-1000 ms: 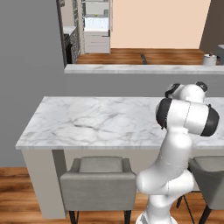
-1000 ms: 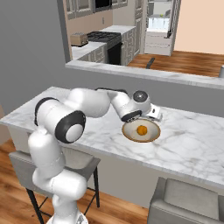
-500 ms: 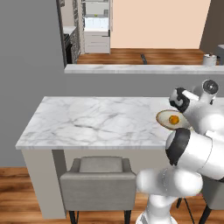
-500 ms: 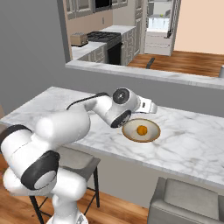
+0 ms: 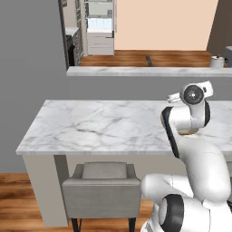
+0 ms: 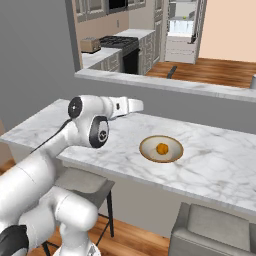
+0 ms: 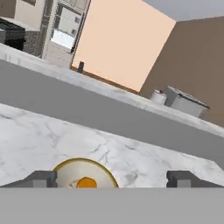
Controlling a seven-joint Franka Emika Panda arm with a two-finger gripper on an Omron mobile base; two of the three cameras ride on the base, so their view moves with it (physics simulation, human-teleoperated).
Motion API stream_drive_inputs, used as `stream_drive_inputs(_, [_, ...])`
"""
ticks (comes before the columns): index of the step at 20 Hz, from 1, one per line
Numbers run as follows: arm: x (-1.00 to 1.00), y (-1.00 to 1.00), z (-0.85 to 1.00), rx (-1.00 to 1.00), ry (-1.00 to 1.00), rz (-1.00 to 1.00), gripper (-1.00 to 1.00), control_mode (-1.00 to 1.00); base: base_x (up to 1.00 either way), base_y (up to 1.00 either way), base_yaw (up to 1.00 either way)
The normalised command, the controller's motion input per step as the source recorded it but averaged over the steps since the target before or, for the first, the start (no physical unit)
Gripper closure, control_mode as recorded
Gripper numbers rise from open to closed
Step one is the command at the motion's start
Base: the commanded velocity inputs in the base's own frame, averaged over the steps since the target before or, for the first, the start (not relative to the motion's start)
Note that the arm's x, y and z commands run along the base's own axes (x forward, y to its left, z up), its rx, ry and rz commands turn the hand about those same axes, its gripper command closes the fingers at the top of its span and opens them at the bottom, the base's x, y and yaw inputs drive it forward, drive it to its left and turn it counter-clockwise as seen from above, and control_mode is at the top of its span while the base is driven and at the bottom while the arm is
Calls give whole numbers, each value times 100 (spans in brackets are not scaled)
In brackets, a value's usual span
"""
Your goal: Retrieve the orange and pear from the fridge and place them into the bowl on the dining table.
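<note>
I have the orange (image 6: 162,148) sitting in the bowl (image 6: 173,155), which rests on the dining table (image 6: 220,165) toward the middle of its marble top; the hand view shows the same orange low in the cream hollow of the bowl, just between my two finger tips. The gripper (image 7: 112,178) is spread wide with nothing between its tips, and in the right base view I see the hand to the left of the bowl, apart from it and raised above the marble. So I judge the first fruit delivered and the task about half done. The pear is not among the things I can make out here; I take it to be in the fridge (image 5: 100,28), which stands far beyond the higher marble ledge (image 5: 145,71), open, with its pale shelves showing. The next move, as I read it, calls for tucking the arm clear of the table and ledge, driving the base round to the fridge, and finding the pear on a shelf before reaching in with the jaws open as they are.
</note>
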Motion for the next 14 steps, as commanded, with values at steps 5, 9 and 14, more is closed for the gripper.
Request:
stream_drive_inputs(5, [-21, 100, 100, -34, -8, 1, -100, -100, 0, 0, 0])
stream_drive_inputs(9, [-19, 91, 100, -21, -8, -2, -100, -100, 0, 0, 0])
stream_drive_inputs(14, [0, 58, 77, -1, 2, -2, -100, -100, 0, 0, 0])
